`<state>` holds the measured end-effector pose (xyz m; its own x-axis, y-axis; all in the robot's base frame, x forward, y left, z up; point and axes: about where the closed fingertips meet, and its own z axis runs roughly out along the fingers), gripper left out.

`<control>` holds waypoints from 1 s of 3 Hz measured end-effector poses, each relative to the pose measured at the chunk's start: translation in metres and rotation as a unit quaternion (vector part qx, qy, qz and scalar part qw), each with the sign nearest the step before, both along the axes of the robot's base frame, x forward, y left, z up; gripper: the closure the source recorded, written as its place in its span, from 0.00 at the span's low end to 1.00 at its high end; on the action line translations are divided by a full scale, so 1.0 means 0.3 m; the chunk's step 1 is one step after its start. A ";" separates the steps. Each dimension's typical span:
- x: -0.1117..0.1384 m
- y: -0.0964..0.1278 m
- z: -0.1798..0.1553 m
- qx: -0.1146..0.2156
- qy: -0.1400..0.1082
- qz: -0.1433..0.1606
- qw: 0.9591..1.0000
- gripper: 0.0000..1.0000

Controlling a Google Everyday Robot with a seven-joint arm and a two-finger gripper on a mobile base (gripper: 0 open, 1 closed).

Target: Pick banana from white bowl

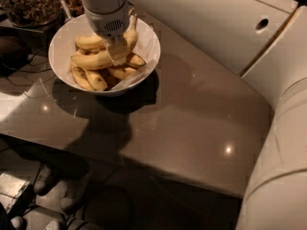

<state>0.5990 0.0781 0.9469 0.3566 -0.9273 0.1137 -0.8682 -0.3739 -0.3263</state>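
Note:
The white bowl (60, 42) stands at the table's far left and holds several yellow bananas on a paper liner. The longest banana (93, 60) lies across the top of the pile, and its stem (132, 22) points up at the bowl's right side. My gripper (117, 52) reaches straight down from the white wrist (103, 6) into the middle of the bowl, right on the long banana's mid-section. The wrist hides the far part of the pile.
A glass jar of brown granola (29, 3) stands behind the bowl at the top left. My white arm (225, 28) crosses the top and right of the view. The brown table (192, 123) ends at a front edge, with the floor below.

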 end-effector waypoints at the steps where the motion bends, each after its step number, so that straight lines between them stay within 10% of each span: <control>1: 0.000 0.000 0.000 0.000 0.000 0.000 1.000 1.00; 3: -0.064 -0.066 0.090 0.088 -0.015 -0.010 0.996 1.00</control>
